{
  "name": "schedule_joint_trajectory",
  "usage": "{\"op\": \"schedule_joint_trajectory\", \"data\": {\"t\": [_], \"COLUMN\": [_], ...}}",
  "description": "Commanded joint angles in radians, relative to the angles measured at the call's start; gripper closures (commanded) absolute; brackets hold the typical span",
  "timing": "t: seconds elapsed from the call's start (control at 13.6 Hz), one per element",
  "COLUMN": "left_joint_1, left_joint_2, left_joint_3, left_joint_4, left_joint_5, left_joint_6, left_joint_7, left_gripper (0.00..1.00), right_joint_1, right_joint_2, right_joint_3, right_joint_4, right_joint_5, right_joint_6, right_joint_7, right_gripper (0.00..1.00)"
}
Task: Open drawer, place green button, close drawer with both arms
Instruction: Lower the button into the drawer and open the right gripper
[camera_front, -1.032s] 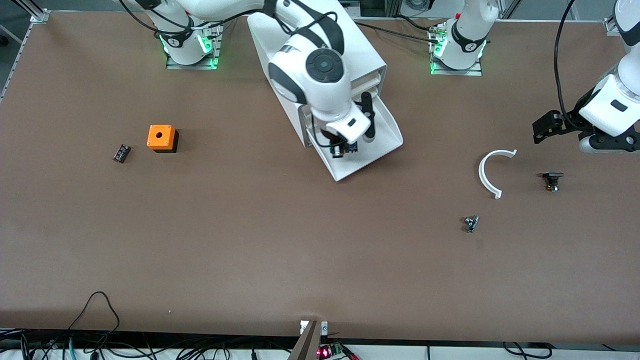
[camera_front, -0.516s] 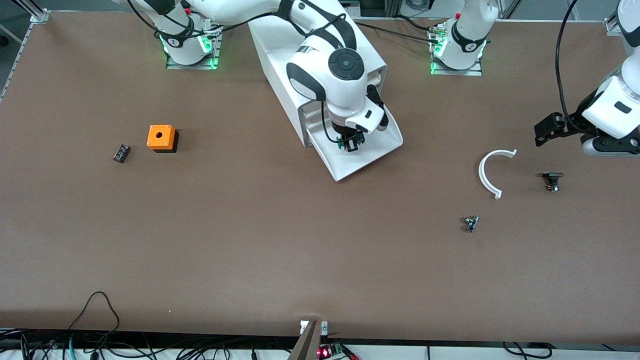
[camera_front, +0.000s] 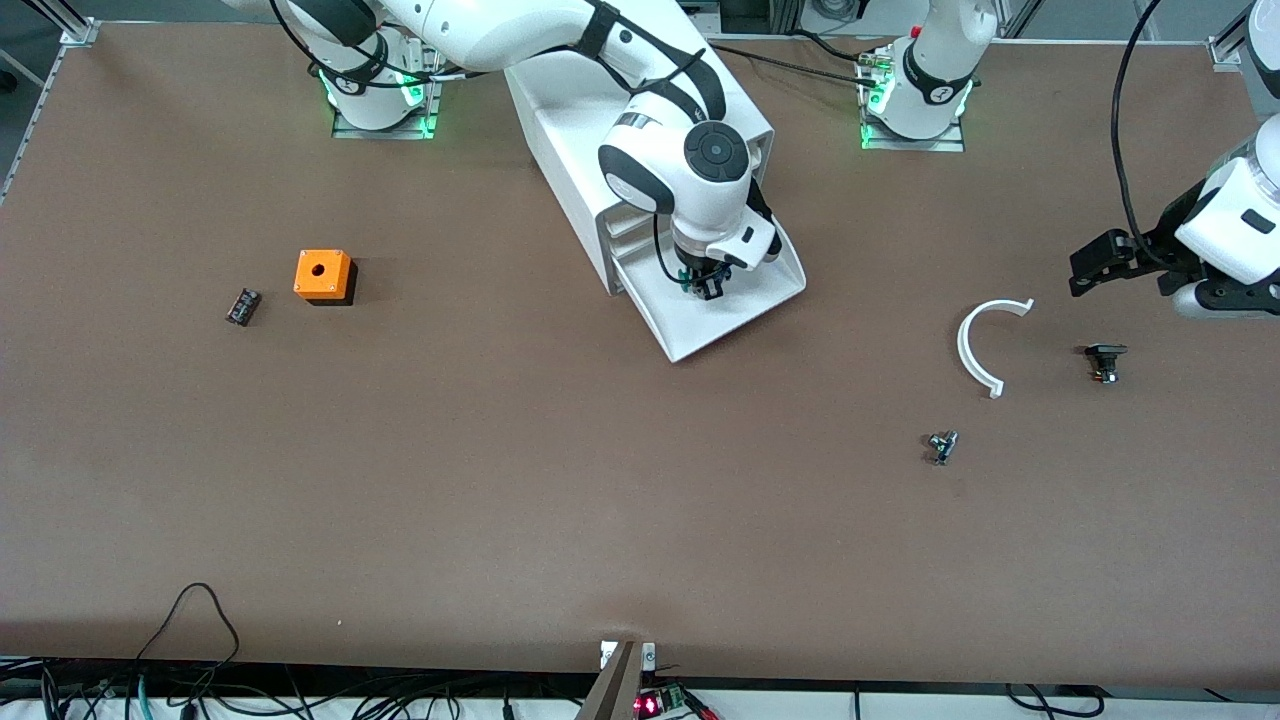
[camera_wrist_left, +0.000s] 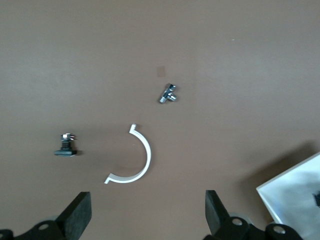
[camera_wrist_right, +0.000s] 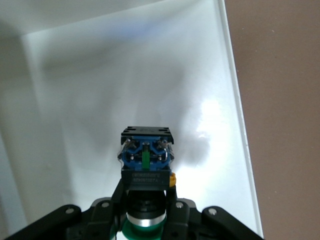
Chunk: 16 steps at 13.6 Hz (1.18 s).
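While the drawer (camera_front: 730, 305) stands pulled out at upper centre of the front view, the right gripper (camera_front: 703, 281) hangs low over its tray, fingers clamped on the button (camera_wrist_right: 145, 165). In the right wrist view the blue-black body points down toward the white floor, green cap between the pads, presumably so it can be released inside. At the front view's right edge, the left gripper (camera_front: 1090, 262) waits over bare table with fingers spread, above a white curved piece (camera_front: 978, 345), likely kept clear until closing.
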Motion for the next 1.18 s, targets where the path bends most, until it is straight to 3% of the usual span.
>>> {"op": "schedule_joint_trajectory", "data": {"t": [0.0, 0.15, 0.22, 0.29, 0.44, 0.74, 0.96, 1.11], "left_joint_1": [0.005, 0.004, 0.007, 0.018, 0.021, 0.022, 0.019, 0.019], "left_joint_2": [0.041, 0.052, 0.052, 0.052, 0.052, 0.052, 0.058, 0.062], "left_joint_3": [-0.002, -0.002, 0.0, 0.0, 0.0, -0.001, -0.005, -0.005], "left_joint_4": [0.038, 0.038, 0.038, 0.036, 0.038, 0.038, 0.038, 0.039], "left_joint_5": [-0.037, -0.037, -0.037, -0.037, -0.037, -0.036, -0.03, -0.03], "left_joint_6": [-0.017, -0.014, -0.014, -0.018, -0.015, -0.015, -0.015, -0.014], "left_joint_7": [-0.002, -0.002, 0.0, 0.0, 0.0, 0.0, -0.002, -0.002], "left_gripper": [0.0, 0.0, 0.0, 0.0, 0.0, 0.0, 0.0, 0.0], "right_joint_1": [0.003, 0.009, 0.014, 0.014, 0.012, -0.028, -0.086, -0.1], "right_joint_2": [0.001, 0.007, 0.007, 0.005, -0.005, -0.129, -0.185, -0.219], "right_joint_3": [-0.002, -0.002, -0.002, -0.002, -0.001, -0.01, -0.057, -0.131], "right_joint_4": [-0.023, -0.025, -0.024, -0.022, -0.01, -0.011, -0.014, -0.019], "right_joint_5": [-0.014, -0.014, -0.014, -0.014, -0.012, 0.003, 0.093, 0.115], "right_joint_6": [0.067, 0.072, 0.072, 0.073, 0.066, 0.053, 0.052, 0.052], "right_joint_7": [0.031, 0.097, 0.105, 0.105, 0.143, 0.182, 0.382, 0.473], "right_gripper": [0.59, 0.45, 0.1, 0.0, 0.0, 0.0, 0.0, 0.0]}}
